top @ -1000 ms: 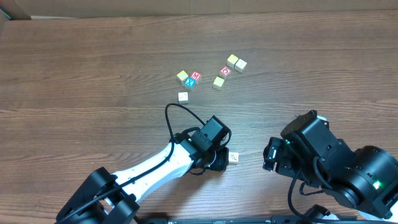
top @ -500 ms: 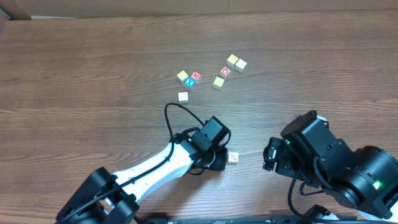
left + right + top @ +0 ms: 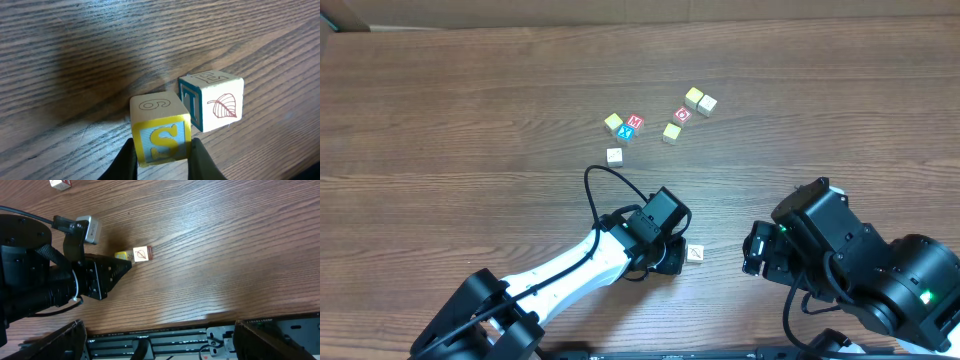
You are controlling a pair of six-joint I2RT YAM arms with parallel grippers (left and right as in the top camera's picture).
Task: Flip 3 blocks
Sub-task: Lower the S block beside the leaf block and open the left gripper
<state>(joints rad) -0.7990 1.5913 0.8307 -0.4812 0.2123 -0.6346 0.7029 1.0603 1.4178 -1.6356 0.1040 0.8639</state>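
**Pinched S block (image 3: 161,135) in left gripper (image 3: 161,162)**

Gripped the S block with fingers (image 3: 127,162) drawn nearly together, one pressed on each side. Showed a yellow S toward the wrist camera and a 6 on the top face. Rested it low on the tabletop (image 3: 75,50), touching the leaf block (image 3: 216,104) at 2 o'clock. Seen from overhead, found the leaf block just beside the left gripper's tip at 3 o'clock, with the S block mostly hidden under that gripper. Held the right gripper (image 3: 752,252) spread wide with nothing between its fingers, farther out at 3 o'clock and apart from both blocks. Saw other blocks (image 3: 671,132) scattered at 12 o'clock, well apart from the pair.
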